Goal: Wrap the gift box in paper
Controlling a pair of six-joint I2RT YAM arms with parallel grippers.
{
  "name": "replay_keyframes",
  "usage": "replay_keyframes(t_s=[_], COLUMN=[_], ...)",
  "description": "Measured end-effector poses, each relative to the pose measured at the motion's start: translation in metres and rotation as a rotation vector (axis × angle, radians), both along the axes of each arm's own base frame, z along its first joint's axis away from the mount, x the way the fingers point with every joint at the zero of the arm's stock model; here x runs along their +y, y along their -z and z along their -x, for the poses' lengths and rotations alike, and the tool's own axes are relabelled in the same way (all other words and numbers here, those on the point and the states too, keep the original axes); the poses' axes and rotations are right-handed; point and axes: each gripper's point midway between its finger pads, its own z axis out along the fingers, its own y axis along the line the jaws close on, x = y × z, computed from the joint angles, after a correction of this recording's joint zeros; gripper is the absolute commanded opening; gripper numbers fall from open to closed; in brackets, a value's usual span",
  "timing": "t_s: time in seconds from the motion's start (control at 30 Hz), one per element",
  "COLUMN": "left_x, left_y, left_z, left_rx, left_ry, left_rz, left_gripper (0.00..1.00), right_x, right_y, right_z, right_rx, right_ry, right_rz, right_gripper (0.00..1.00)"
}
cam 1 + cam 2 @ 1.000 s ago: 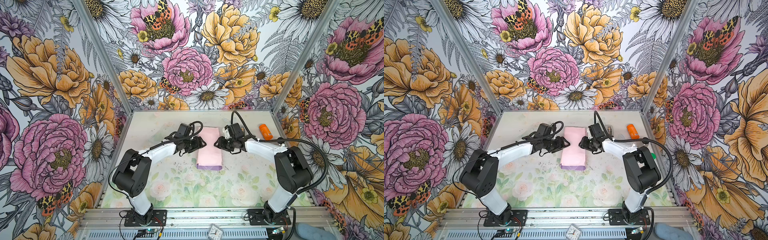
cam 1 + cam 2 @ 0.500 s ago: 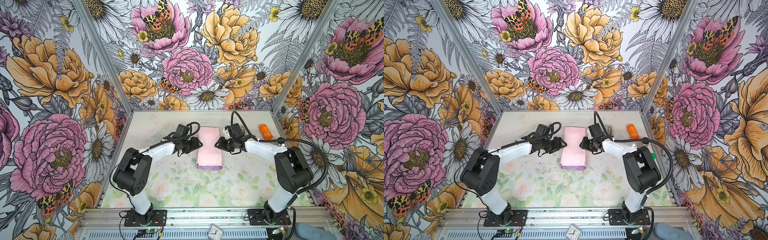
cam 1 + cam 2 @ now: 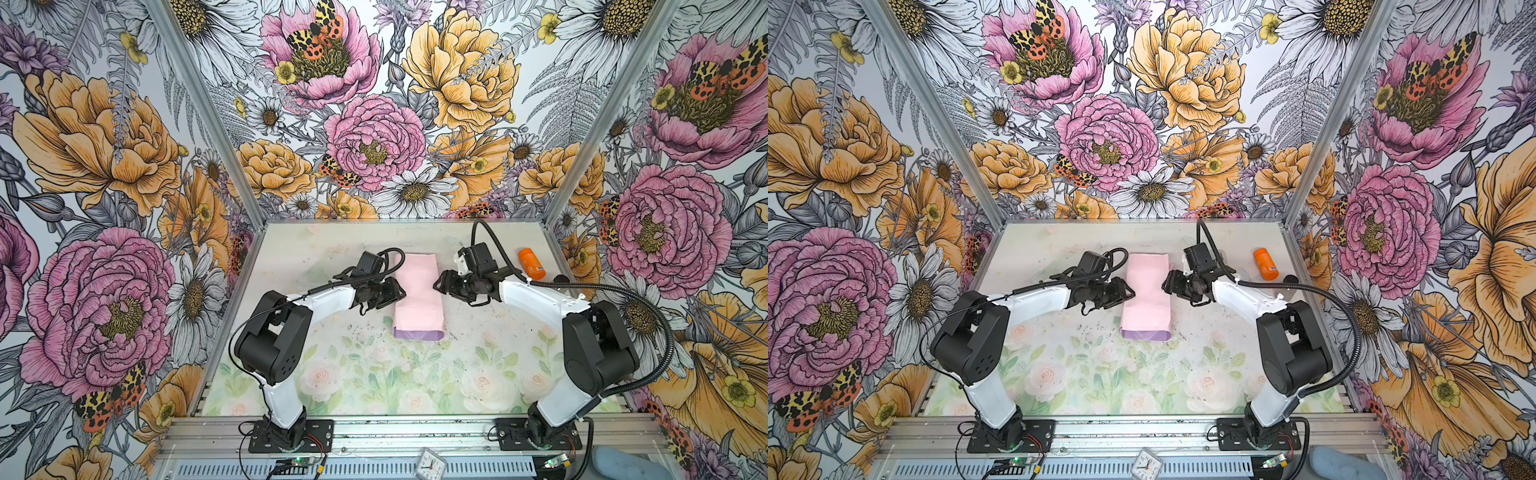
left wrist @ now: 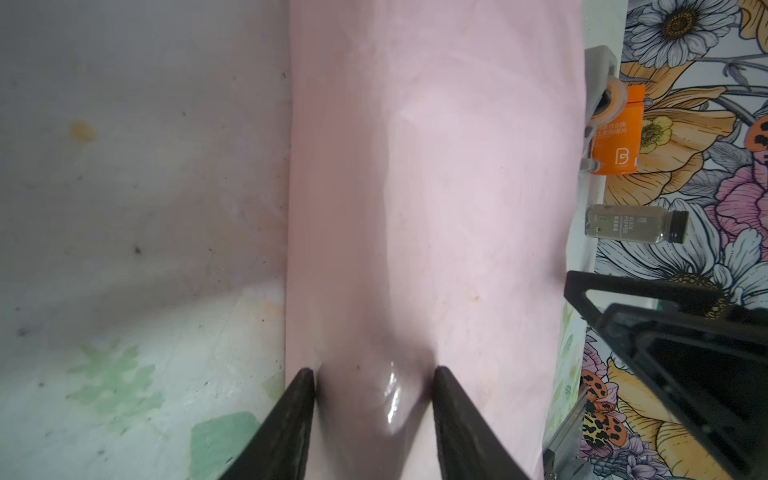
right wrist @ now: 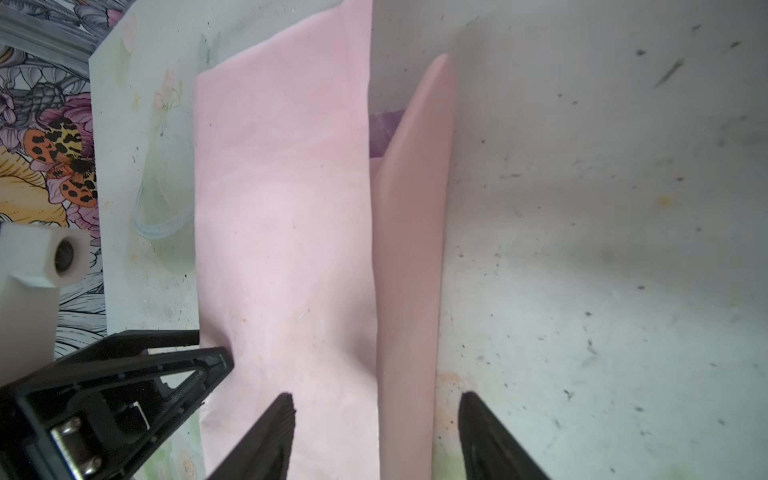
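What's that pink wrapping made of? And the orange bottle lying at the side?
The paper looks like thin, slightly glossy paper. It creases and buckles softly with a bit of shine, pale pink on top and lilac at its near edge. The orange bottle is probably smooth plastic, since it is one solid colour with white print and a slight sheen.
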Motion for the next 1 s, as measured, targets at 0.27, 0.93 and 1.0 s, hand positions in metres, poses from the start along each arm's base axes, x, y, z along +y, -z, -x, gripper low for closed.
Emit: replay_keyframes(t_s=[0.27,0.93,1.0], left_x=[-0.001,0.001,0.001], left_y=[0.0,-0.007,-0.006], left_z=[0.001,-0.005,-0.004], left_rx=[-0.001,-0.027,-0.026], left_ry=[0.003,-0.01,-0.008], left_rz=[-0.002,-0.028,-0.034], left_gripper=[0.48,0.46,0.44], right_x=[0.016,0.024,0.02], right_y=[0.007,0.02,0.02], right_z=[-0.01,-0.002,0.0], right_rx=[0.023,0.055,0.059], right_ry=[-0.042,-0.064,-0.059], right_rz=[0.002,0.012,0.01], right_gripper=[0.56,0.52,0.59])
